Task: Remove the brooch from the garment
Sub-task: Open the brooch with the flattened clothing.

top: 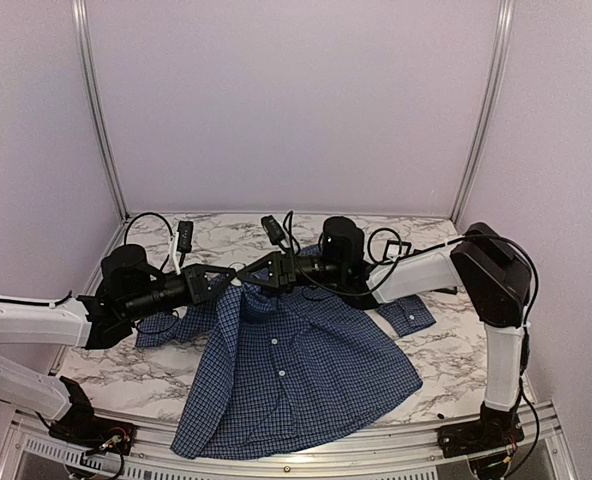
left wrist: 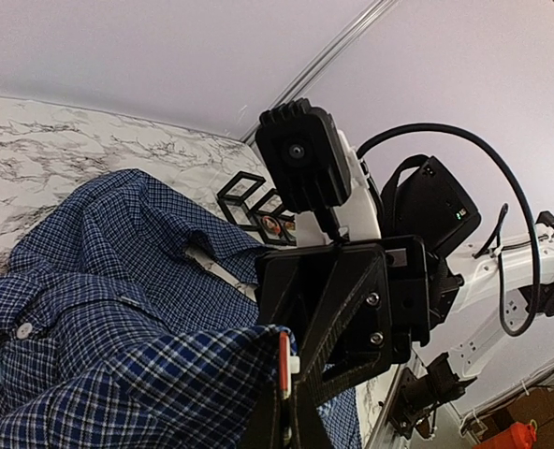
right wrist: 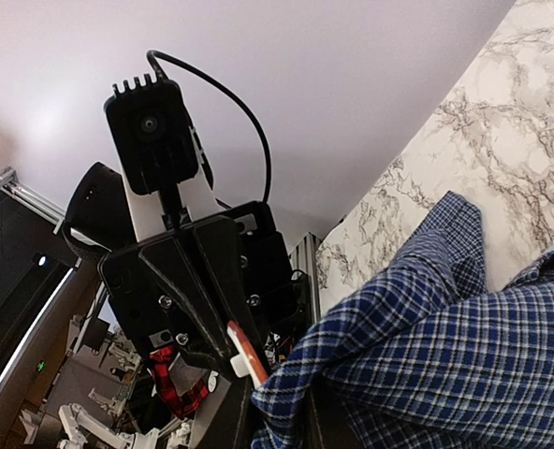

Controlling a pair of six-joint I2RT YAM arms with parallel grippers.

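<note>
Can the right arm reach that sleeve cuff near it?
Probably: the cuff of the dark blue checked shirt lies uncovered close by, but the right gripper is clamped on its cloth and must let go first.

Your left arm point(top: 36, 325) reaches in low from the left. Your right arm point(top: 426, 270) folds down and across from the right. The two claws meet almost tip to tip. Your left claw point(top: 233, 284) is pinched tight on the shirt point(top: 296, 370); your right claw point(top: 249, 279) grips its fabric too, jaws narrowly parted.
</note>
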